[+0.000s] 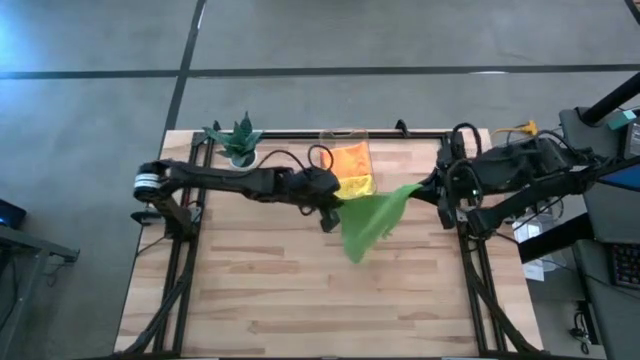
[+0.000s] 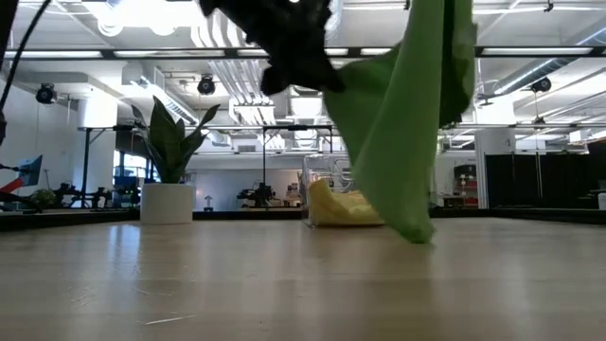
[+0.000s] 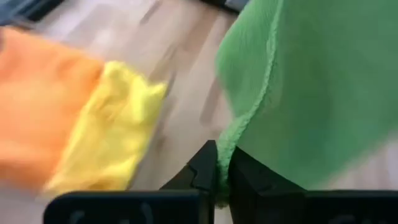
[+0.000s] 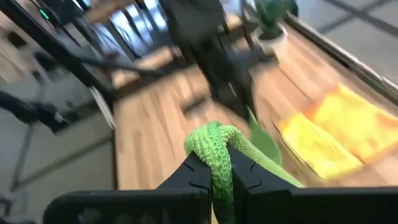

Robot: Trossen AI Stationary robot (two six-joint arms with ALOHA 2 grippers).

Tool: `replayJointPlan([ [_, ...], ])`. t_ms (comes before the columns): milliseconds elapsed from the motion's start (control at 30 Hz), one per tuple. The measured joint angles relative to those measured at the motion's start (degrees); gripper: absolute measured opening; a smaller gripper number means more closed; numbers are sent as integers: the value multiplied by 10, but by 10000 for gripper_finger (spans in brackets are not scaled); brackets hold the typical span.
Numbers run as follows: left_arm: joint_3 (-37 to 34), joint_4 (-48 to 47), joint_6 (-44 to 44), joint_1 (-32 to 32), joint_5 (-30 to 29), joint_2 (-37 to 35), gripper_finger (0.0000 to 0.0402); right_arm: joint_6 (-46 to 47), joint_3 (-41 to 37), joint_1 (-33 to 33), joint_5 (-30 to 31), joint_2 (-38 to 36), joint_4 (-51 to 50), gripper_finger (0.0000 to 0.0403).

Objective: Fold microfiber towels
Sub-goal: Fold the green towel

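Note:
A lime green microfiber towel hangs in the air over the middle of the table, stretched between my two grippers. My left gripper is shut on its left side and my right gripper is shut on its right end. In the low view the towel droops to a point just above the tabletop; I cannot tell whether the point touches the table. An orange towel and a yellow towel lie at the far middle of the table, in the clear bin. My left gripper pinches the towel's hemmed edge between its two fingers, coming from the table's left and slanting down. The cloth rises away from the fingers and is lifted clear there. My right gripper pinches a bunched, rope-like gather of the towel, several layers thick, between its two fingers. It comes from the table's right, slanting down, and the cloth falls away below it.
A small potted plant stands at the far left corner. Black frame rails run along the table's left and right sides. Bare wood fills the near half of the table.

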Motion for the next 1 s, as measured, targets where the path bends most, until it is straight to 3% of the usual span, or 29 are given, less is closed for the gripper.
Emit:
replayJointPlan([
  [200, 0, -97, 79, 9, -46, -89, 1, -14, -1, 1, 10, 0, -89, 8],
  [333, 0, -106, 127, 35, -96, -144, 1, -48, -1, -9, 71, -1, -147, 8],
  [567, -4, -130, 120, 50, -100, -222, 0, -50, -17, 10, 144, 0, -189, 8],
  [700, -45, -173, 65, -2, -123, -249, 0, -45, -74, 88, 172, 9, -190, 8],
  [833, -139, -172, -35, -90, -139, -257, 0, 33, -188, 188, 191, 32, -161, 8],
  [900, -196, -132, -93, -146, -147, -255, 0, 93, -256, 238, 192, 49, -117, 8],
  [1000, -282, 10, -148, -231, -157, -238, 0, 185, -354, 313, 192, 85, -9, 8],
])
